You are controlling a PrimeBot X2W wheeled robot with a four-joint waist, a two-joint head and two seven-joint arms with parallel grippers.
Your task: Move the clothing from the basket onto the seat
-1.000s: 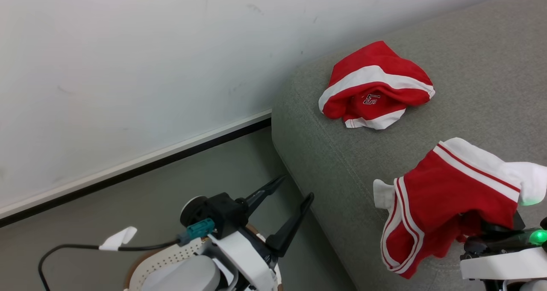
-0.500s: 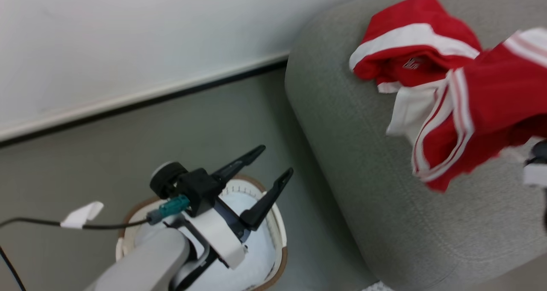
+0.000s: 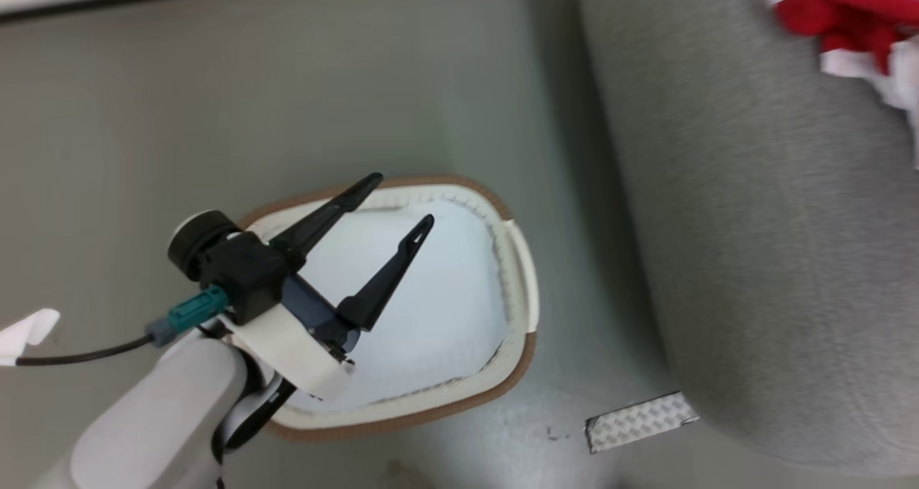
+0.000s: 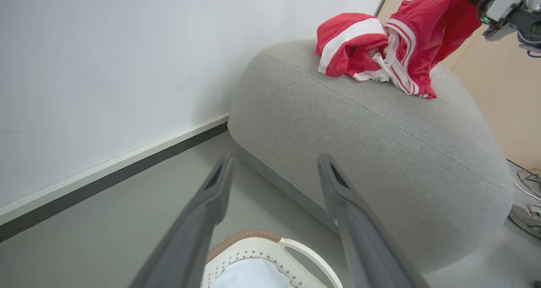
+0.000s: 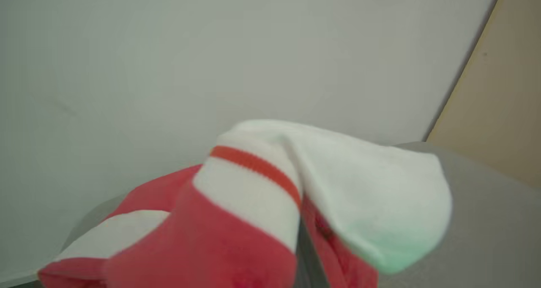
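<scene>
Since half a second ago my head camera has tipped down, so the whole picture has slid. That shift is the camera's, not the things'. The clothing (image 3: 847, 15) now sits only at the top corner of the head view, a blurred red and white patch on the seat (image 3: 754, 223).

From the left wrist I see two pieces. The lettered piece (image 4: 348, 42) lies crumpled on top of the seat (image 4: 372, 135), near its rounded end. The hanging piece (image 4: 427, 30) droops just beside it from the right gripper (image 4: 482, 2), above the seat. I cannot tell whether its lower hem touches the cushion. That gripper's fingers are pinched shut on the cloth, and in the right wrist view the hanging piece (image 5: 236, 220) is held up in them.

The basket (image 3: 520, 281) stands on the floor (image 3: 215, 80) just off the seat's end, close but not touching. A white pad (image 3: 431, 309) lies in it, and I see no red inside.

The left gripper (image 3: 403, 199) hovers off the seat's end with the basket beneath it, its fingers spread wide with nothing between them.

A ridged metal strip (image 3: 639, 421) lies on the floor by the seat's lower edge. The wall (image 4: 127, 47) rises behind the seat.
</scene>
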